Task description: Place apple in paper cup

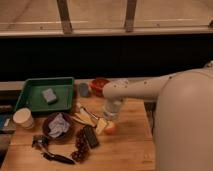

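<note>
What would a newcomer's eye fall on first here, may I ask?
The white arm reaching in from the right, its gripper just above the apple near the middle of the table. Then the green tray at the back left, and the paper cup by the left edge.
</note>
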Controlling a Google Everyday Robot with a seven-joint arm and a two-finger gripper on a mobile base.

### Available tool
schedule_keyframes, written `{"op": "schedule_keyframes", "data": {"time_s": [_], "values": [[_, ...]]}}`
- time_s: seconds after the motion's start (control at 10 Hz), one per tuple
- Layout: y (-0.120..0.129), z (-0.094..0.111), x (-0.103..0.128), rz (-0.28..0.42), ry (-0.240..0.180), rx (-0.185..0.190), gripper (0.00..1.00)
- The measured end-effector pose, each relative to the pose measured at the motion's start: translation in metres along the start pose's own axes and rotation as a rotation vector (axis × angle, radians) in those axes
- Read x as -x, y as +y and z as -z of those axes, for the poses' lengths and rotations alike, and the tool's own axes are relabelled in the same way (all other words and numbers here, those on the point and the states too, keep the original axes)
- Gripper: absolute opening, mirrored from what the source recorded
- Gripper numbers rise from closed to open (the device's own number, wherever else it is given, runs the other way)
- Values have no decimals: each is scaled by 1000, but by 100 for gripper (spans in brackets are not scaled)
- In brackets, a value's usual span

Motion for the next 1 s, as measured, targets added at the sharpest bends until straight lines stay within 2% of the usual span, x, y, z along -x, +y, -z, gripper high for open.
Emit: {"op": "schedule_keyframes", "data": {"time_s": [0.4,1.0], "values": [[5,-15,18,49,-22,24,80],[-12,-41,16,70,18,39,80]]}}
